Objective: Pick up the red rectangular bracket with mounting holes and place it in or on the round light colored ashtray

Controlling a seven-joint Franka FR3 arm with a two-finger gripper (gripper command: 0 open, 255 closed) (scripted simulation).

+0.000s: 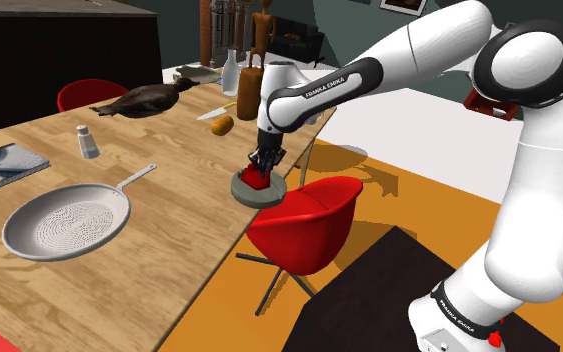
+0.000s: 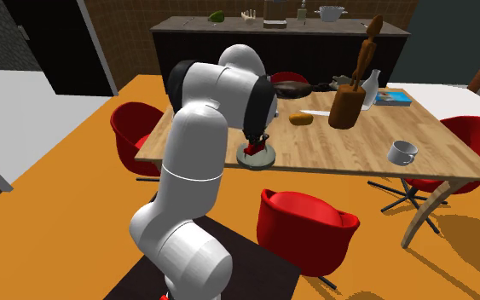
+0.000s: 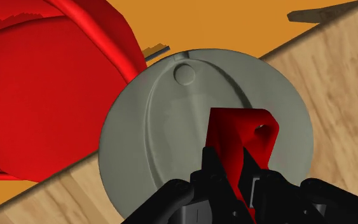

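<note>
The red bracket (image 3: 241,143) stands clasped between my black fingers, just over the round grey-white ashtray (image 3: 165,127). In the shoulder view my gripper (image 1: 262,172) points straight down, shut on the red bracket (image 1: 257,180), whose lower end sits inside the ashtray (image 1: 259,191) at the table's near edge. From the second exterior view the bracket (image 2: 256,147) and the ashtray (image 2: 258,158) lie at the table edge, partly behind my arm. Whether the bracket touches the ashtray's floor I cannot tell.
A red chair (image 1: 304,220) stands right below the ashtray's edge of the wooden table (image 1: 169,170). On the table are a grey pan (image 1: 67,222), a shaker (image 1: 88,141), a dark bird figure (image 1: 147,99), a bottle (image 1: 231,75) and a wooden block (image 1: 248,92).
</note>
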